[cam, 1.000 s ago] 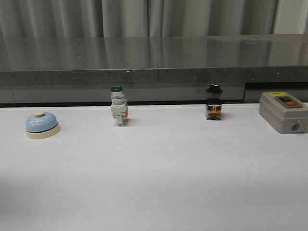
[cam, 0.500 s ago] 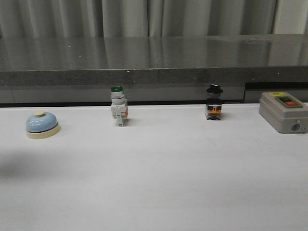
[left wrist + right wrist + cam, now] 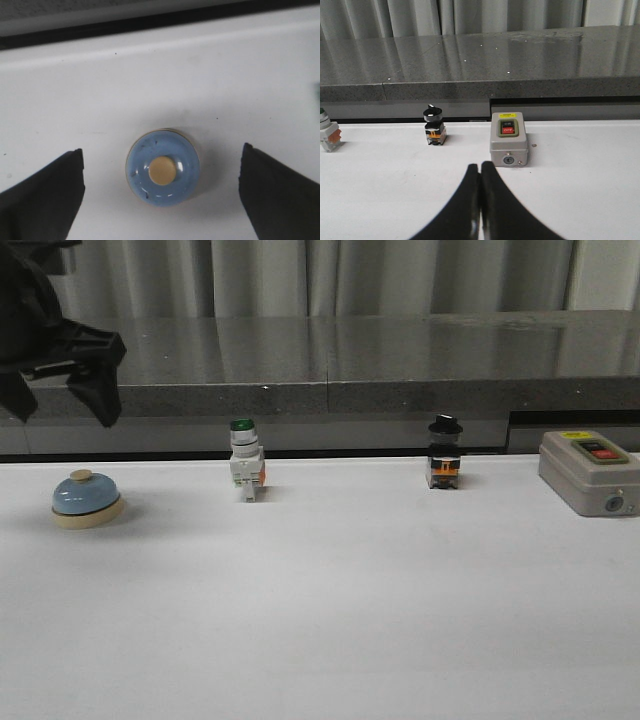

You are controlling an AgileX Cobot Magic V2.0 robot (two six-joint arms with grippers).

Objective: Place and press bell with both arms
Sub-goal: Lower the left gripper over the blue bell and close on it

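The bell stands on the white counter at far left, directly below the left pincer. A descent off centre could be expected to let a finger strike the glossy dome and skid the bell aside. The left pincer is spread wide, holding and touching nothing. The right pincer is fully closed and empty, aimed toward the grey switch box.
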